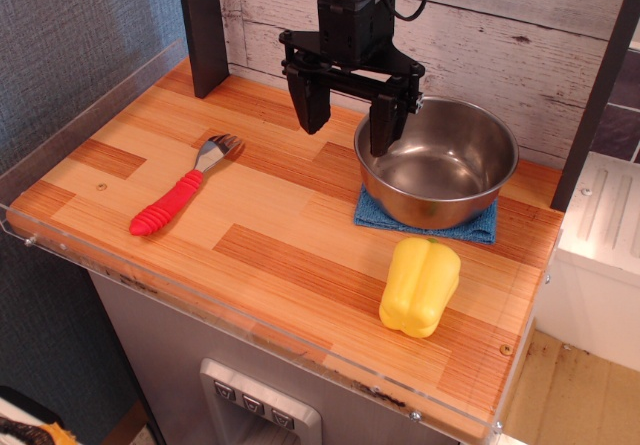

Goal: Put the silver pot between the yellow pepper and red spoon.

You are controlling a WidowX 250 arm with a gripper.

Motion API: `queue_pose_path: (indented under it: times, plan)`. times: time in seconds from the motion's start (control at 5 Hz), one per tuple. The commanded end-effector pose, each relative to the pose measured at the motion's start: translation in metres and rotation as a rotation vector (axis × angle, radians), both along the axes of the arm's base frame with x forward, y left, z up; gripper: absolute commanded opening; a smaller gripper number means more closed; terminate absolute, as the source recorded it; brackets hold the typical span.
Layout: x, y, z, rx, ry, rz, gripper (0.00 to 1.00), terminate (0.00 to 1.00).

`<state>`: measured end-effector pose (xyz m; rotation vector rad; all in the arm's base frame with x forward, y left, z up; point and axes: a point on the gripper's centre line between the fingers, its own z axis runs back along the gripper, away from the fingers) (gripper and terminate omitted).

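The silver pot (440, 165) stands upright on a blue cloth (480, 227) at the back right of the wooden table. The yellow pepper (420, 287) lies in front of it, near the front right edge. The red spoon (180, 197) lies at the left, its metal head pointing to the back right. My gripper (346, 125) is open and empty, hanging above the table at the pot's left rim. Its right finger is over the rim and its left finger is out over the wood.
The table (270, 255) has a clear plastic lip along the front and left edges. A dark post (203, 25) stands at the back left and a white plank wall runs behind. A white unit (600, 255) sits to the right of the table.
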<state>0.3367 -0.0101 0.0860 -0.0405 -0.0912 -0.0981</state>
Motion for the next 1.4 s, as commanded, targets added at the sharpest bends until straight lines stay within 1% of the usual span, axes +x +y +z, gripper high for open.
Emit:
queue_pose_path:
  times: [0.0, 0.2, 0.4, 0.6, 1.0, 1.2]
  plan:
    - [0.037, 0.013, -0.005, 0.009, -0.055, 0.027, 1.00, 0.00]
    - [0.045, 0.010, -0.020, 0.008, -0.025, 0.023, 1.00, 0.00]
    - [0.051, 0.007, -0.030, -0.001, -0.016, 0.015, 1.00, 0.00]
    - [0.052, 0.004, -0.029, -0.004, -0.033, 0.010, 0.00, 0.00]
    - [0.046, -0.001, -0.014, -0.006, -0.068, -0.001, 0.00, 0.00]
    - [0.042, -0.004, -0.009, -0.024, -0.077, -0.003, 0.00, 0.00]
